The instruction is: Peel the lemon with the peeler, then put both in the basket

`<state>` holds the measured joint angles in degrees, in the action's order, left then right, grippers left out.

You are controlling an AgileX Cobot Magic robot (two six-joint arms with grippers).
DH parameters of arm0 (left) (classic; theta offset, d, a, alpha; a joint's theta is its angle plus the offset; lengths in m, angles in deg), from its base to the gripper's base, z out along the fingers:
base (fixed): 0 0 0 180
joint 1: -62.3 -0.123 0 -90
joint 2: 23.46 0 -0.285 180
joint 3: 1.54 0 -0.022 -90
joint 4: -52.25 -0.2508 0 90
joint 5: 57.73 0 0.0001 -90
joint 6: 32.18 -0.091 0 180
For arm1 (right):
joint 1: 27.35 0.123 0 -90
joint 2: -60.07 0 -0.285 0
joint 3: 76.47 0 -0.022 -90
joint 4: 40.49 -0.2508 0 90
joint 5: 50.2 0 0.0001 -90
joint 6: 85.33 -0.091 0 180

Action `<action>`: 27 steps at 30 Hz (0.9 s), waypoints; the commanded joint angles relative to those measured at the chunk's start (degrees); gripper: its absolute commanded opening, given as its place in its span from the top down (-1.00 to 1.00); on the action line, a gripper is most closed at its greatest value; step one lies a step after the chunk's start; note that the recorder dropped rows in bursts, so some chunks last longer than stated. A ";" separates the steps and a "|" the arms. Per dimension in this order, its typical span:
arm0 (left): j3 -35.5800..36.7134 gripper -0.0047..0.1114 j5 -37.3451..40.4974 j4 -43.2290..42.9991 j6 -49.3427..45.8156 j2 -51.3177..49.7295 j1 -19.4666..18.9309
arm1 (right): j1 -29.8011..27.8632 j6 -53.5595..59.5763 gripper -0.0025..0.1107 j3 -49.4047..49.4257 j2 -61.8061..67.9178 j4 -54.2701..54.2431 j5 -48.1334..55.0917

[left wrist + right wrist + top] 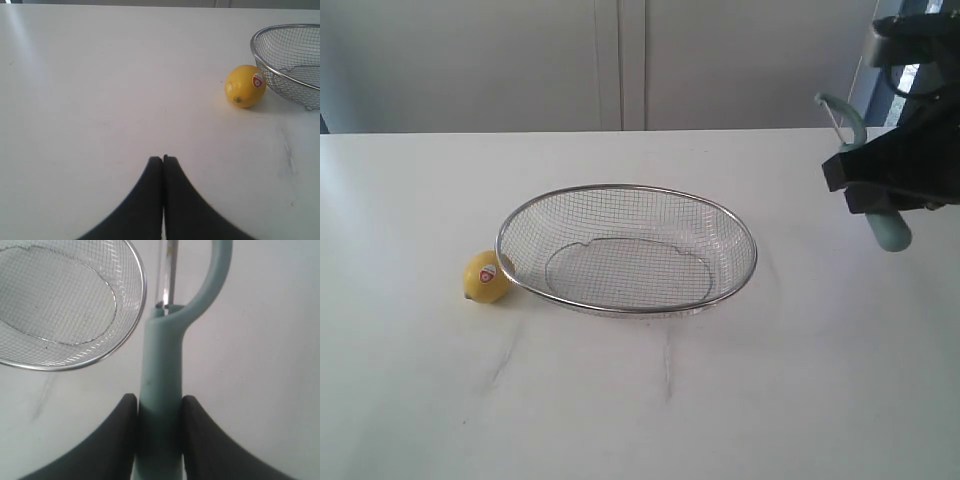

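Because peeling calls for a tool in one hand and the fruit in the other, the right gripper [159,405] was clamped on the pale green handle of the peeler [161,355]. It held the peeler up off the table [800,380], to the right of the basket [625,187] and well clear of its rim. The handle ran straight out between the two black fingers [115,440], so the curved head and its metal blade pointed away from the wrist. That hold looked suited to drawing the blade over a skin.

The lemon [486,277] sat on the table at the basket's left end, touching or all but touching the rim, its red-and-white sticker turned towards the wire. It was unpeeled and nothing held it.

The left gripper [163,160] hung over bare table, farther from the basket than the lemon, its jaws pressed together with nothing between them. The likely next step was for it to open and take the lemon, steadying it for the blade. The basket lay empty.
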<state>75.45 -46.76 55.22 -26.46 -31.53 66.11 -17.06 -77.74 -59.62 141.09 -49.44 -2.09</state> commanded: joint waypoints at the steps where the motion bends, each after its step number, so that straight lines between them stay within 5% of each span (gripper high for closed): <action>1: 0.22 0.91 -0.16 0.28 0.00 0.29 0.24 | -0.06 -0.07 0.96 0.43 -2.81 -0.43 -1.16; 27: 0.22 0.91 -0.16 0.28 0.00 0.29 0.24 | -0.06 -0.07 0.96 0.43 -3.14 -0.43 -1.51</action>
<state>75.45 -46.76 55.22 -26.46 -31.53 66.11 -17.06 -77.74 -59.35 138.38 -49.59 -2.75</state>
